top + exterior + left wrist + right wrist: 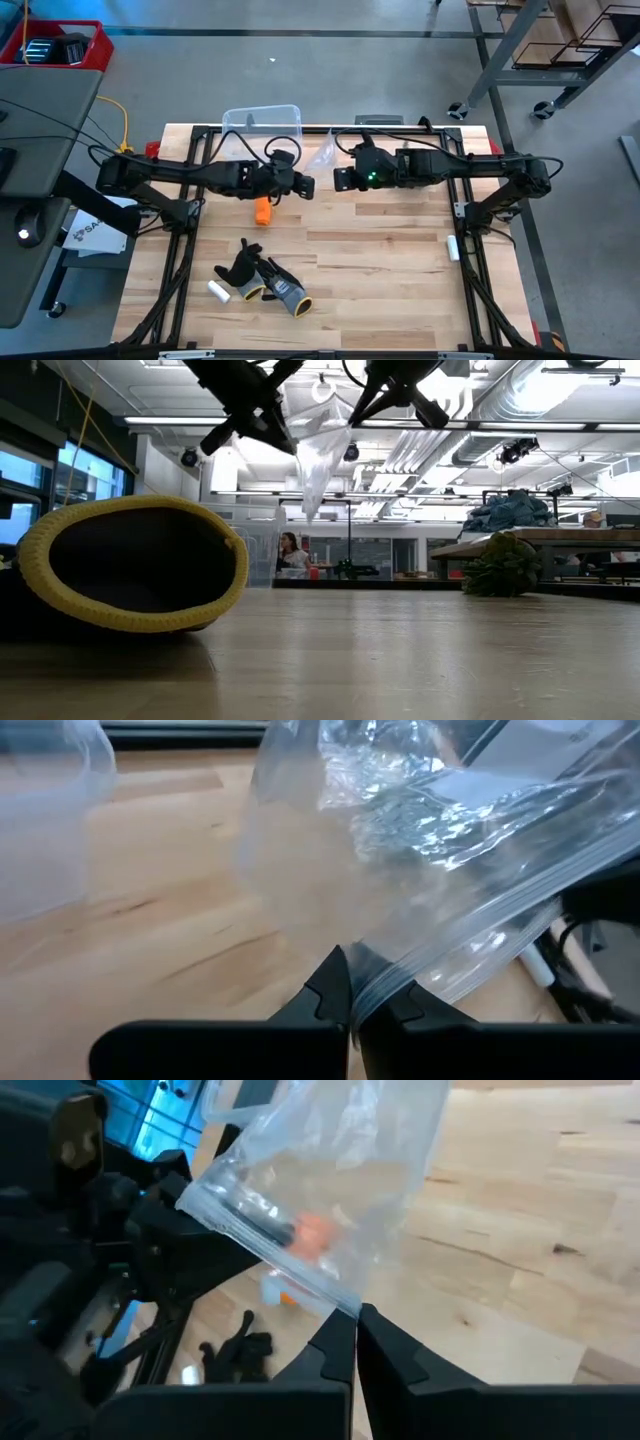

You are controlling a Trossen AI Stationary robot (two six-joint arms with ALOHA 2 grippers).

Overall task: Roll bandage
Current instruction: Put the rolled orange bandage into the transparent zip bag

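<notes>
I have both arms raised over the middle of the table (400,300), holding a clear plastic bag (322,152) stretched between them. The left gripper (352,1005) is pinched shut on the bag's zip edge, its fingers pressed together with the film caught between them. The right gripper (357,1342) is likewise closed on a corner of the same bag, jaws together with only the plastic between.

A stubby orange object lies on the table just below the bag in the high view, under the left gripper and touching neither gripper. Through the bag, the right wrist camera shows it as an orange blur; I judge it to be on the wood beneath, not inside.

Further from the bag, past the orange object, lie the gloves (262,280) and a small white cylinder (218,292), likely the rolled bandage; a clear plastic tub (262,122) sits beyond the bag at the table's far edge.

The risk I see: the film is thin and slick, so either pinch could slip if the arms pull apart, dropping the bag onto the orange object. Both grippers are occupied, so the roll cannot be picked up until one lets go
</notes>
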